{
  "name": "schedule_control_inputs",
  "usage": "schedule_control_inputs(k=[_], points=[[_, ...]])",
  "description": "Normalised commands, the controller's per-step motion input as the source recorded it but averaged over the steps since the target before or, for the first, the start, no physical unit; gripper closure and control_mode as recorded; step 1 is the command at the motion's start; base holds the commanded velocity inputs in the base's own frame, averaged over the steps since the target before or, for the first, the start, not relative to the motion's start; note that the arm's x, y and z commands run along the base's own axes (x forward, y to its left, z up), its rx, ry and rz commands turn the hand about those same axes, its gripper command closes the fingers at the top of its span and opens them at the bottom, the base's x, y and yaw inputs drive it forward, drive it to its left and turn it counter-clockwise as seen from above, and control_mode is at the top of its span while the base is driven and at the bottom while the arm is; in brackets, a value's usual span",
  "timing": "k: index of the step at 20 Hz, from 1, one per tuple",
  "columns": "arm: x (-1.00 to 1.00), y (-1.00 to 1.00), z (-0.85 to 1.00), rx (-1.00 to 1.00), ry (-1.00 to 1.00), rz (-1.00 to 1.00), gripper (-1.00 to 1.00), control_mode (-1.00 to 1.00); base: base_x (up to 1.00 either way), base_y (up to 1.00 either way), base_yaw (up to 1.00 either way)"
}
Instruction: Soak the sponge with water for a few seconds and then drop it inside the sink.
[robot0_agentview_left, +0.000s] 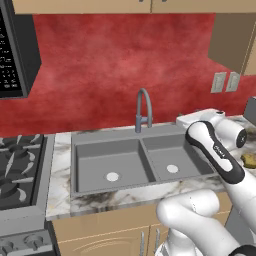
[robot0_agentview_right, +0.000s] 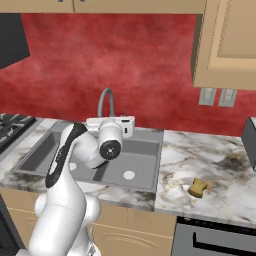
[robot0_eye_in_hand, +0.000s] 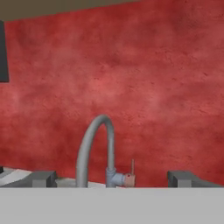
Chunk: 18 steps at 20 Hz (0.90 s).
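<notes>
The marble bench carries the grey double-basin sink, both basins bare but for their pale drains, with the arched faucet rising behind the centre divider. Above the right basin the end effector faces that faucet with its fingers spread wide apart and nothing between them, while the little yellow-tan sponge sits on the bench, right of the sink, near the front edge

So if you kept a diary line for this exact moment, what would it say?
fingers: open, holding nothing | sponge: on counter right of sink | faucet: no water running | soak: not yet started
</notes>
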Motion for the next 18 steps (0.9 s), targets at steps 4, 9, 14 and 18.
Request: schedule_control_inputs(k=[4, 9, 14, 18], points=[[0.00, 0.00, -0.01, 0.00, 0.11, 0.04, -1.00, -1.00, 0.00, 0.00, 0.00], [0.00, 0.00, -0.01, 0.00, 0.14, 0.03, -1.00, -1.00, 0.00, 0.00, 0.00], [0.00, 0.00, -0.09, 0.00, 0.16, 0.03, -1.00, -1.00, 0.00, 0.00, 0.00], [0.00, -0.05, -0.08, 0.00, 0.08, 0.05, -1.00, -1.00, 0.00, 0.00, 0.00]])
